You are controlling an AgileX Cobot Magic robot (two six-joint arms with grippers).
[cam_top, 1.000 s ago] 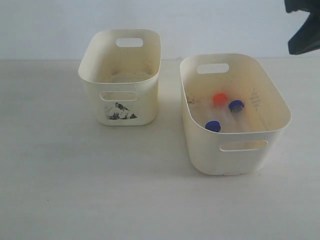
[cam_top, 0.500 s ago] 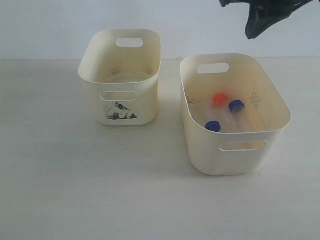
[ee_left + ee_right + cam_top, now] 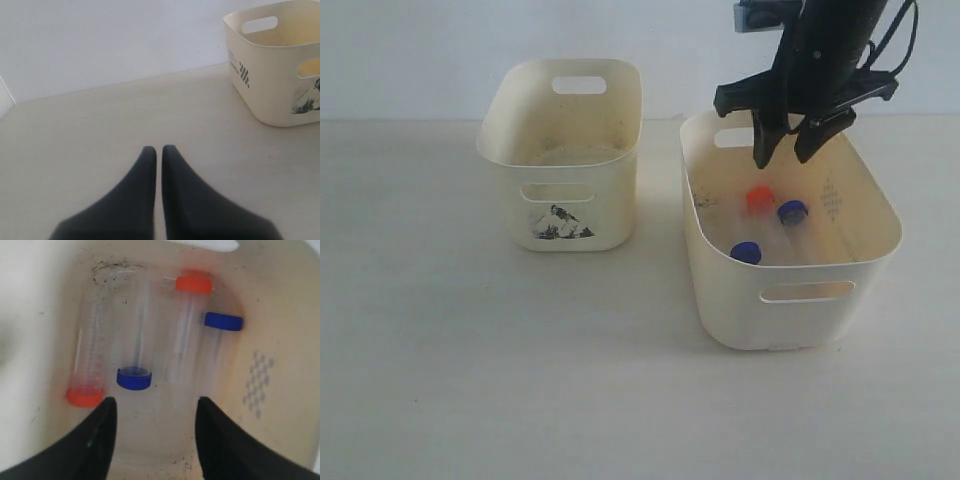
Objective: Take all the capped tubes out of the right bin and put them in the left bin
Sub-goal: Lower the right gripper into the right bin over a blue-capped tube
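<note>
Several capped tubes lie on the floor of the right bin [image 3: 740,310], clear with round caps. The exterior view shows an orange-red cap [image 3: 759,197] and two dark blue caps [image 3: 792,211] [image 3: 746,252]. My right gripper [image 3: 785,158] hangs open just above the bin's back half, fingers pointing down, holding nothing. In the right wrist view the open right gripper [image 3: 155,402] looks down on a blue-capped tube [image 3: 134,378], two orange-capped tubes [image 3: 85,396] [image 3: 193,283] and another blue-capped tube [image 3: 223,321]. The left bin [image 3: 610,205] stands to the left. My left gripper [image 3: 159,149] is shut and empty over bare table.
The left wrist view shows the left bin [image 3: 270,90] off to one side, with its black print [image 3: 306,100] and a pale wall behind. The two bins stand a short gap apart on a pale tabletop [image 3: 520,380].
My right arm has swung in from the upper right corner and come down over the right bin. Its jaws have parted. Tubes and bins have not moved.
</note>
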